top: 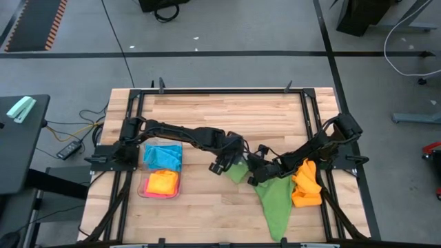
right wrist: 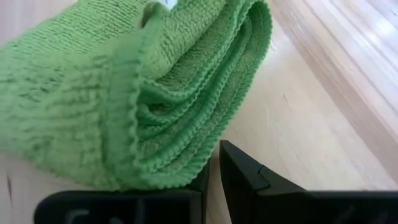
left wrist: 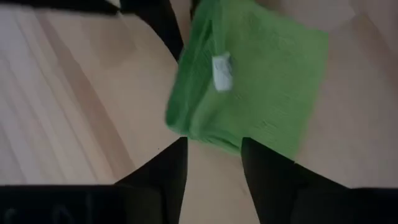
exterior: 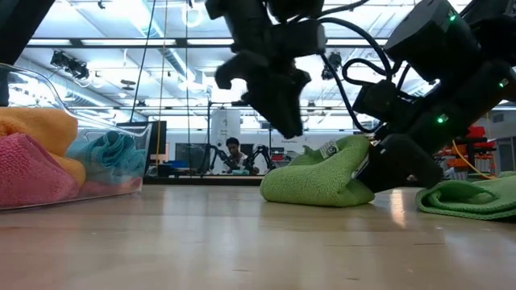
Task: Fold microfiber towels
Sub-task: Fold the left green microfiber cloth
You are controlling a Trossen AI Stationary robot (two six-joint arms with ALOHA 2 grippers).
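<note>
Low view shows the small folded green microfiber towel [exterior: 322, 179] lying on the pale wooden table [exterior: 242, 242], well apart from the clear plastic tray [exterior: 121, 153] that holds pink, orange and blue cloths. The right gripper [exterior: 379, 161] is clenched on the fold's near edge. The left gripper [exterior: 282, 101] hangs just above the bundle with its fingers parted, holding nothing. A second, flat green microfiber cloth [top: 277, 200] lies just beside the bundle, on the side away from the tray. If the right arm lifts or drags now, I reckon the layers slide and the fold springs open. The descending left fingers could also snag the white label.
</note>
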